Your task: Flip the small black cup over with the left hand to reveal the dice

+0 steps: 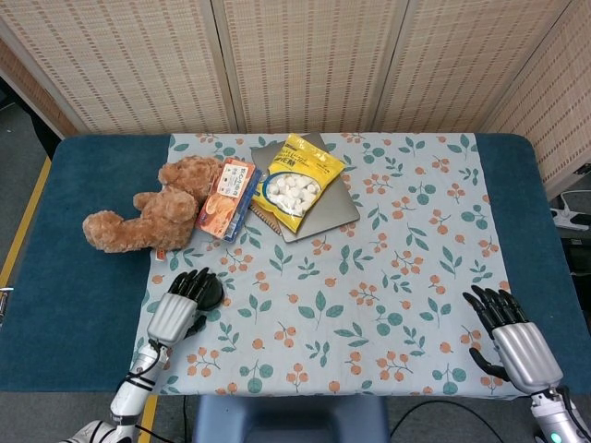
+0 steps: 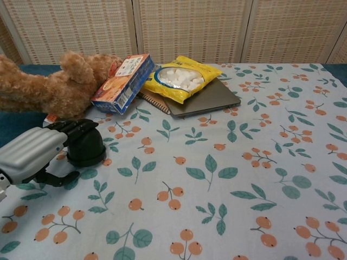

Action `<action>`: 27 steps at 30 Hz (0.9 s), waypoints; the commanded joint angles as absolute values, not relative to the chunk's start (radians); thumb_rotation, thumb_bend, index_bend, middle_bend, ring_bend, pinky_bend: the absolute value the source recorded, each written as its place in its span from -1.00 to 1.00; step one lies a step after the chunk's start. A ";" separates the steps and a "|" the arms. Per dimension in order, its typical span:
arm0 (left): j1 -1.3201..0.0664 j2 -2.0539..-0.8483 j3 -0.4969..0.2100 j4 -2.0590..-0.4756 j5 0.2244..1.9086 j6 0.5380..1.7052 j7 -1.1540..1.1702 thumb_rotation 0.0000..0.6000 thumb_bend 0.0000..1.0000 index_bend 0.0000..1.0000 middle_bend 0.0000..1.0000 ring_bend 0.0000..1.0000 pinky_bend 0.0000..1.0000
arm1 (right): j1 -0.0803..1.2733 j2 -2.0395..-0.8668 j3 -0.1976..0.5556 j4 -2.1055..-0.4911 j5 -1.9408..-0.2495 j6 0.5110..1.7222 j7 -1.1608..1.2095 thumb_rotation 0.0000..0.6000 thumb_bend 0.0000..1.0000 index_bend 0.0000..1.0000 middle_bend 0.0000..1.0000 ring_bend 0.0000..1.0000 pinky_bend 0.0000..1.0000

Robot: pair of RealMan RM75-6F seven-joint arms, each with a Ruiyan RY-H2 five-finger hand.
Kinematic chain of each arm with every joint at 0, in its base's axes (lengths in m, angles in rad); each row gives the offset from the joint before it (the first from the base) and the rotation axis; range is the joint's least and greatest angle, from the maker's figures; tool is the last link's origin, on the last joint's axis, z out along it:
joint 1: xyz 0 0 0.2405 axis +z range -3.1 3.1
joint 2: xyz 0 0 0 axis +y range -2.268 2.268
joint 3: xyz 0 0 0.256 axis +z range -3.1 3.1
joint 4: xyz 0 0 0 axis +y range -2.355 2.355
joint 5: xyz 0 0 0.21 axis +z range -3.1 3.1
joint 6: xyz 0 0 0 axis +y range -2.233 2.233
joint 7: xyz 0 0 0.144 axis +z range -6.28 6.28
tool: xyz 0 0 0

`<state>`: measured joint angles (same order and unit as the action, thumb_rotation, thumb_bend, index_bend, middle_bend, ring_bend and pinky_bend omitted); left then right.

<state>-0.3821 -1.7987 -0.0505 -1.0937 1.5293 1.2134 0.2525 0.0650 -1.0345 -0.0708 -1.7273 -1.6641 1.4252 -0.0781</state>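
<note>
The small black cup (image 1: 211, 290) (image 2: 87, 147) stands mouth down on the floral cloth, near its left edge. My left hand (image 1: 177, 312) (image 2: 32, 154) reaches it from the near left. Its fingers (image 2: 73, 129) drape over the cup's top, while the thumb hangs lower beside the cup, close to the cloth. The cup sits flat and is not lifted. No dice shows. My right hand (image 1: 510, 340) lies on the cloth at the near right with fingers spread, holding nothing; only the head view shows it.
A brown teddy bear (image 1: 148, 212) (image 2: 49, 86) lies behind the cup. An orange snack box (image 1: 228, 197) (image 2: 122, 81) leans beside it. A yellow bag of white sweets (image 1: 297, 180) rests on a grey laptop (image 1: 332, 212) at the back middle.
</note>
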 commanded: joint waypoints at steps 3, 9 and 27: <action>-0.390 -1.810 -0.056 -1.069 1.518 1.210 0.252 1.00 -0.32 -0.97 -0.70 -0.86 -0.72 | 0.065 -1.033 -0.073 -1.729 -1.668 1.425 -0.075 1.00 -0.55 -1.00 -1.00 -1.00 -1.00; -0.393 -1.845 -0.060 -1.008 1.534 1.263 0.238 1.00 -0.32 -0.73 -0.53 -0.71 -0.68 | 0.066 -1.032 -0.075 -1.728 -1.669 1.423 -0.074 1.00 -0.55 -1.00 -1.00 -1.00 -1.00; -0.404 -1.985 -0.064 -0.743 1.592 1.440 -0.006 1.00 0.20 -0.03 0.18 -0.09 -0.33 | 0.065 -1.031 -0.078 -1.732 -1.672 1.420 -0.082 1.00 -0.55 -1.00 -1.00 -1.00 -1.00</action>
<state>-0.4030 -1.9828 -0.0672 -0.7476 1.5849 1.4230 0.0426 0.0649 -1.0305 -0.0779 -1.7322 -1.6722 1.4196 -0.0817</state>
